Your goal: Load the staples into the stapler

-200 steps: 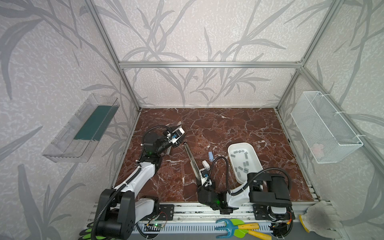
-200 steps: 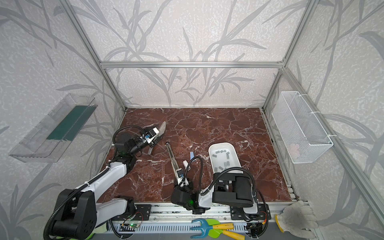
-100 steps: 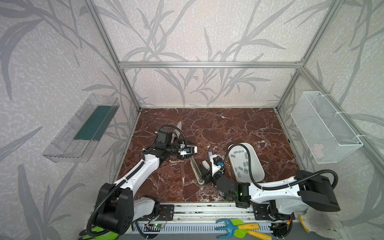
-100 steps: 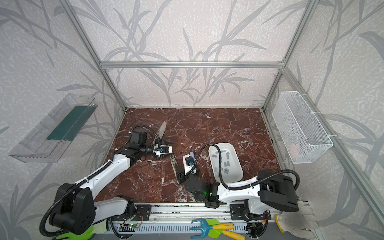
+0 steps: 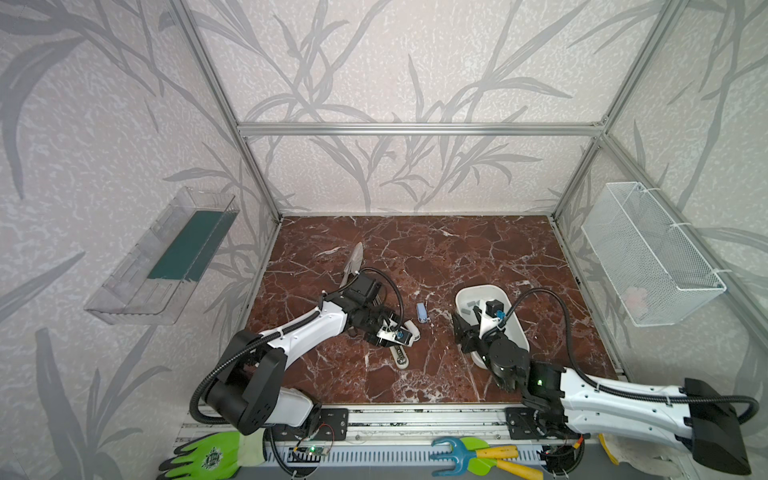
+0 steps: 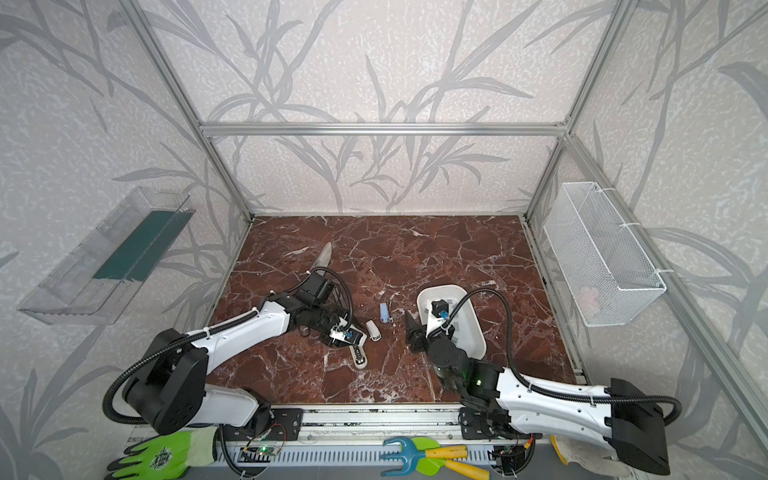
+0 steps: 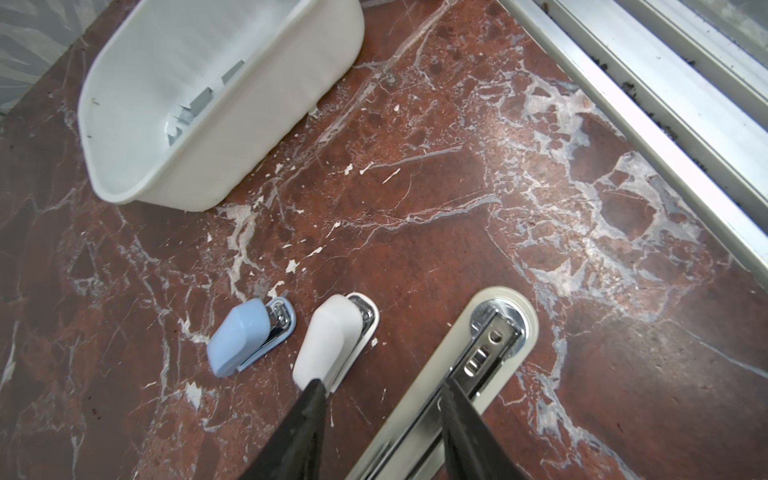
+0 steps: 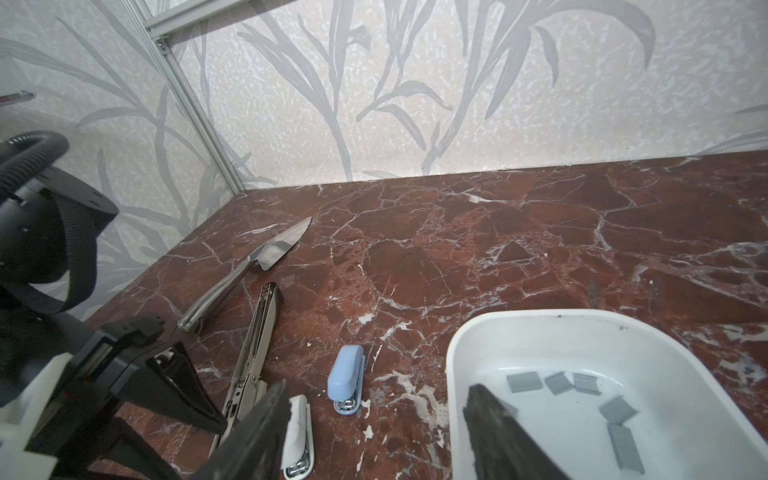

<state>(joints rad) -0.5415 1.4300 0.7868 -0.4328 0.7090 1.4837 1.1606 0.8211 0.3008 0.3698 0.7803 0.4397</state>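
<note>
Grey leaf-patterned walls (image 5: 374, 62), aluminium frame (image 5: 415, 129), red-brown marble floor (image 5: 457, 249), clear wall shelf (image 5: 137, 286), white wire basket (image 5: 648, 257).

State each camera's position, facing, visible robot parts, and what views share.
Top views: high at the front, looking down on the marble table; left arm and right arm show.
Left wrist: faces down past the left gripper at the blue stapler.
Right wrist: low, faces the back wall past the right gripper.
Shared by all: blue stapler, white tub.
</note>
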